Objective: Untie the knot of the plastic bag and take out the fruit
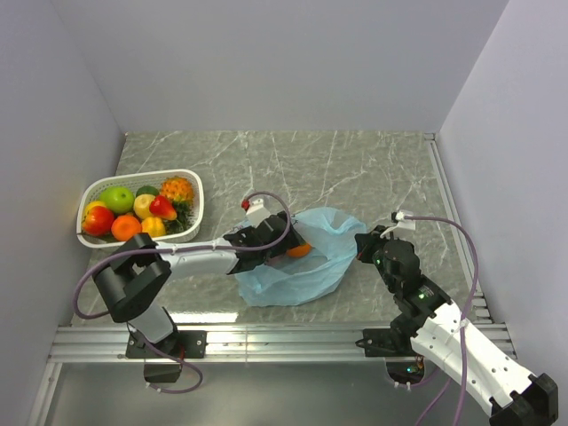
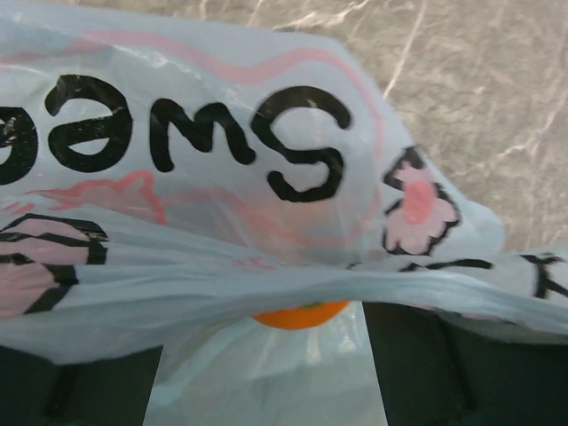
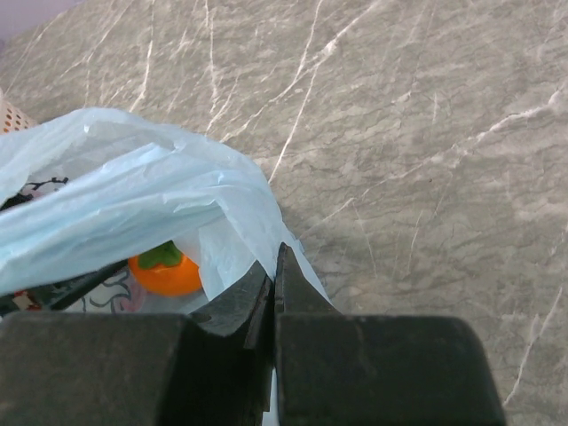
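- The plastic bag [image 1: 297, 271] lies crumpled on the table [image 1: 373, 169] between the two arms. It is pale blue, with dark lettering [image 2: 191, 133] that reads upside down in the left wrist view.
- A persimmon [image 1: 299, 250], orange with a green top, sits inside the bag and shows through its gaping mouth in the right wrist view [image 3: 164, 271].
- The left pincer [image 1: 288, 246] is at the middle of the bag with its fingers [image 2: 80, 386] wide apart. A fold of plastic and the persimmon [image 2: 300, 315] lie ahead between them, and nothing is clamped.
- The right pincer [image 1: 362, 241] is closed tight on the bag's right edge, with thin plastic pinched at its tips [image 3: 273, 266].
- A white basket [image 1: 200, 191] stands at the far left, well apart from the bag. It holds a red apple [image 1: 98, 219], an orange [image 1: 126, 228], a green apple [image 1: 116, 198] and other fruit.
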`<state>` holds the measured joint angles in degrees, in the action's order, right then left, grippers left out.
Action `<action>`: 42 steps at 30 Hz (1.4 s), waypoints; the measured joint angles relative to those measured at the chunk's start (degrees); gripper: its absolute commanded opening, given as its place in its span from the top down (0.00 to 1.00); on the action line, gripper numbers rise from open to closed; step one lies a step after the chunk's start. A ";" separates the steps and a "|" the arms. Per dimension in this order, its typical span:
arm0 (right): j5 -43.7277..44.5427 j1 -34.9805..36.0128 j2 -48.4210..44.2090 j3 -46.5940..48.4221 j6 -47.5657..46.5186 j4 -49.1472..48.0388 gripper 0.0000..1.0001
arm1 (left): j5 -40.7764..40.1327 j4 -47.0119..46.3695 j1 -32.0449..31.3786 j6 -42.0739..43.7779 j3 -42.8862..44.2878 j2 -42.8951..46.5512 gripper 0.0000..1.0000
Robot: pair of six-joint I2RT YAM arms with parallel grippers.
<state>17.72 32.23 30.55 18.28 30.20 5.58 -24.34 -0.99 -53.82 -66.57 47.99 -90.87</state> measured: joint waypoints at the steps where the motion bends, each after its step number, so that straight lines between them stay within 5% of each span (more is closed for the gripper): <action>1: 0.00 0.00 0.00 0.00 0.00 0.00 1.00 | 0.35 0.00 0.09 -0.17 -0.20 -0.46 0.17; 15: -0.17 0.00 0.02 0.00 0.22 -0.04 1.00 | 3.52 -5.75 0.22 -0.74 0.02 -5.62 0.36; 22: -0.24 0.00 0.07 0.00 0.26 -0.07 1.00 | 3.78 -9.18 0.28 -0.50 1.25 -7.74 0.69; 28: -0.15 0.00 0.02 0.00 0.20 -0.07 1.00 | 3.96 -6.36 0.26 0.79 1.14 -5.97 0.87; 42: 1.27 0.00 1.33 0.04 -0.74 -0.09 1.00 | 5.70 6.64 -5.86 16.63 1.01 12.57 0.90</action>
<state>18.98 32.23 31.88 18.33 29.45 5.50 -18.63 5.65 -59.68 -49.93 48.99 -78.30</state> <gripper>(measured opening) 0.008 0.542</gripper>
